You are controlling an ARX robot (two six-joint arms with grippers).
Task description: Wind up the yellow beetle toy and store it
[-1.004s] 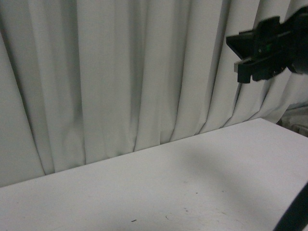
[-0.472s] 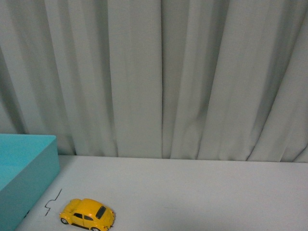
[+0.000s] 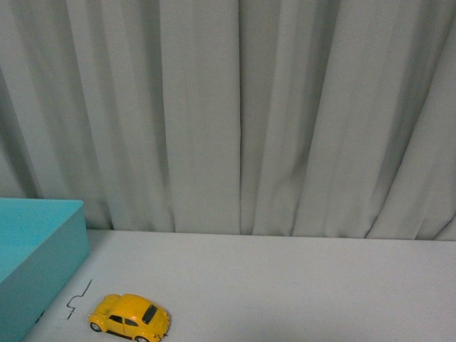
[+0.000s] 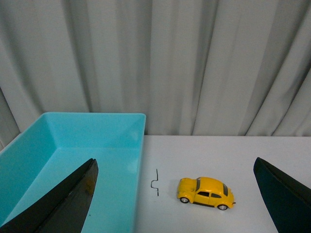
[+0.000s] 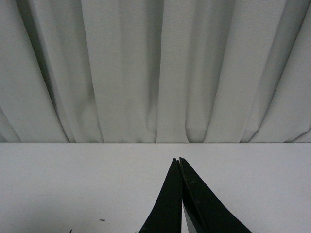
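Observation:
The yellow beetle toy (image 3: 130, 318) stands on its wheels on the white table, near the front edge of the front view. From the left wrist camera the same yellow beetle toy (image 4: 205, 192) lies ahead, between the wide-spread black fingers. My left gripper (image 4: 175, 204) is open with nothing in it, set back from the car. My right gripper (image 5: 180, 161) is shut, its two black fingers pressed together over bare table, holding nothing. Neither arm shows in the front view.
A turquoise bin (image 3: 35, 256) stands left of the car; the left wrist view shows the turquoise bin (image 4: 73, 160) open-topped with nothing inside. A thin black squiggle mark (image 4: 156, 182) lies on the white table (image 3: 299, 285) between bin and car. A grey curtain (image 3: 235, 114) closes off the back.
The front view has swung from one second ago: then it showed a bare table and a black gripper at the upper right, now the car and bin. Nothing differs from half a second ago.

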